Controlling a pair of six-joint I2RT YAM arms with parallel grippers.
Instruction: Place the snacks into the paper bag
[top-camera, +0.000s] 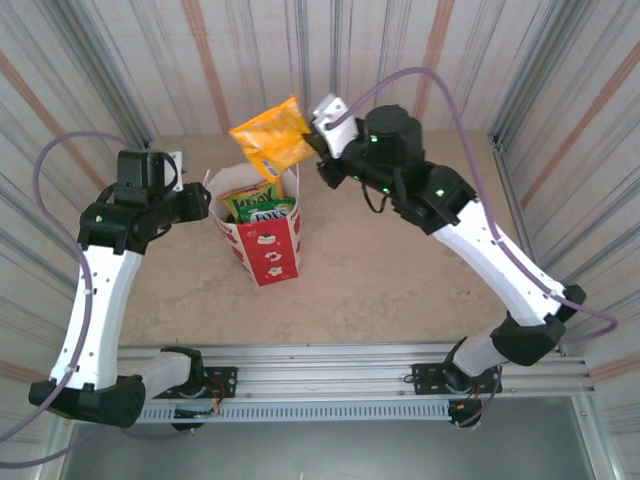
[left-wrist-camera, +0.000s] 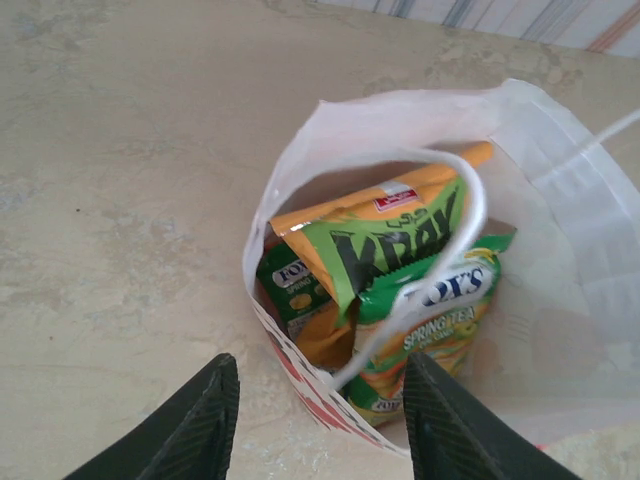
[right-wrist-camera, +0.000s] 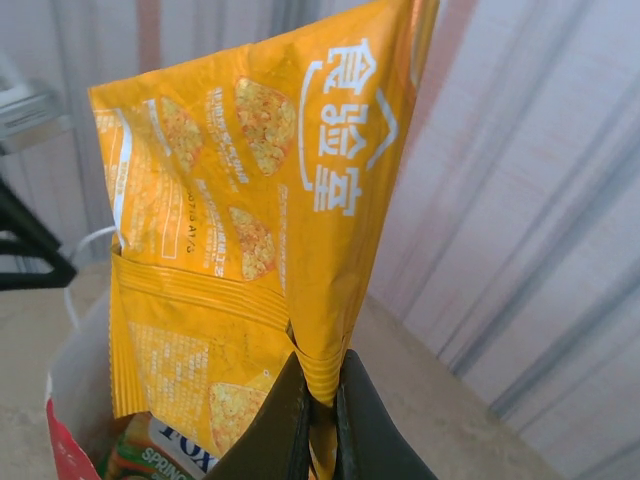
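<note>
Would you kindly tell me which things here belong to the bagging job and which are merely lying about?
Job: paper bag; orange packet held in the right gripper; green Kray packet and Spring Tea packet inside the bag.
Just there: purple cables; metal rail.
</note>
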